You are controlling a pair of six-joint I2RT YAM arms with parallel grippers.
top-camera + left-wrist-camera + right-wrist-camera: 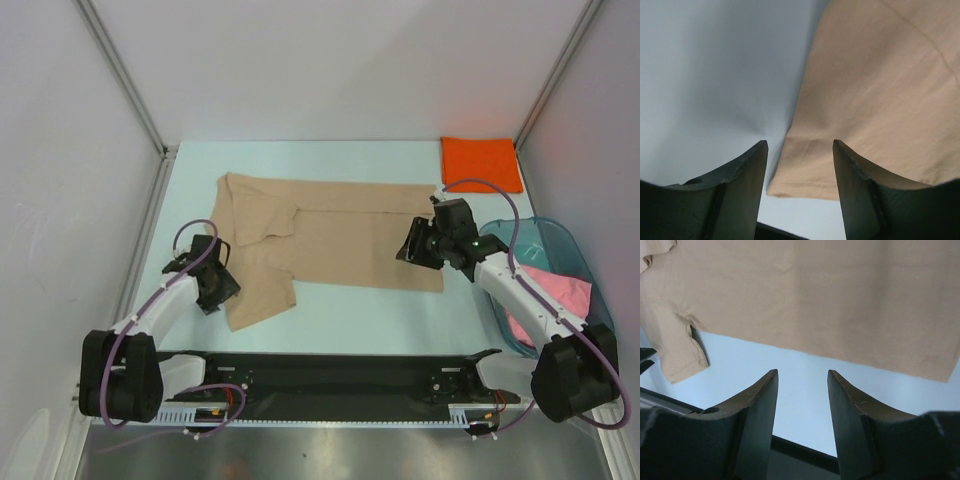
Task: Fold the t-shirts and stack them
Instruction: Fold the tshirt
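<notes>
Jaws of the left gripper (800,147) are held apart and empty, low over the near left corner of the tan tee (335,240). At the right edge, the pink tee (560,290) is bunched inside the tub (565,240). The right gripper (802,374) is likewise parted, nothing gripped, at the tan tee's right hem. The tan tee is spread across the worktop (350,320), partly folded at its left end. The orange tee (480,163) is laid folded in the far right corner.
</notes>
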